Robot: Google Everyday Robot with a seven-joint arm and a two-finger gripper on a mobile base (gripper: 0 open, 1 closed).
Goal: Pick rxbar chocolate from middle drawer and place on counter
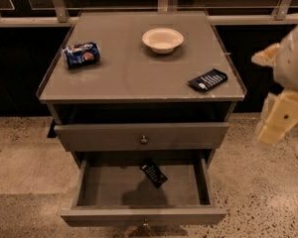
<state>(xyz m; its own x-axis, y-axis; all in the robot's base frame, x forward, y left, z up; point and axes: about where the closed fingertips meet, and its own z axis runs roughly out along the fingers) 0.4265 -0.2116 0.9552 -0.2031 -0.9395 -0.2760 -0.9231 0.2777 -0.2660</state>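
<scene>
Seeing black chocolate bar (153,173) lying flat and askew in the pulled-out middle drawer (143,215), toward the back. Seeing claw (280,118) at far right beside the desk (134,71), well apart from the bar; can't tell how open or whether holding anything. On desk: bowl (162,39), dark blue packet (207,80), blue can on its side.

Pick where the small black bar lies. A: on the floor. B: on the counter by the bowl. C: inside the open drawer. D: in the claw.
C: the black bar lies on the bottom of the pulled-out drawer, and the claw hangs off to the right of the counter, apart from it.
</scene>
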